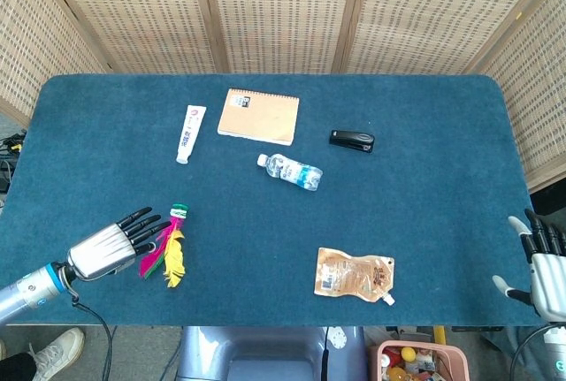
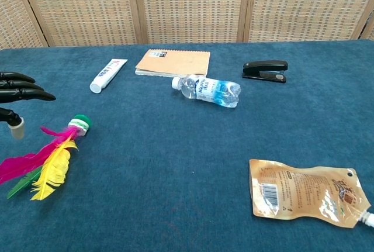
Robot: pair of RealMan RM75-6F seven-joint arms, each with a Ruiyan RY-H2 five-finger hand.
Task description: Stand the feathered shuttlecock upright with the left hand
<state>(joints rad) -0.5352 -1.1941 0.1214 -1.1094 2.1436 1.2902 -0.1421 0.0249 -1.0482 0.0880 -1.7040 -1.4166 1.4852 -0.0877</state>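
- Both hands hold nothing: left hand (image 1: 119,241) low over the blue felt table (image 1: 424,213), dark fingers (image 2: 26,91) spread, just beside the feathers; right hand (image 1: 544,262) unclenched at the right edge.
- Pink, yellow and green feathered shuttlecock (image 1: 170,247) lies flat, green-and-white base (image 2: 80,123) pointing away from the robot.
- Farther off: white tube (image 1: 189,133), tan spiral notebook (image 1: 258,116), clear water bottle (image 1: 290,171), black stapler (image 1: 352,140), brown spouted pouch (image 1: 354,275).

Print on toothpaste tube (image 2: 108,74), water bottle label (image 2: 211,90), notebook cover (image 2: 173,62) and pouch (image 2: 301,194), none legible
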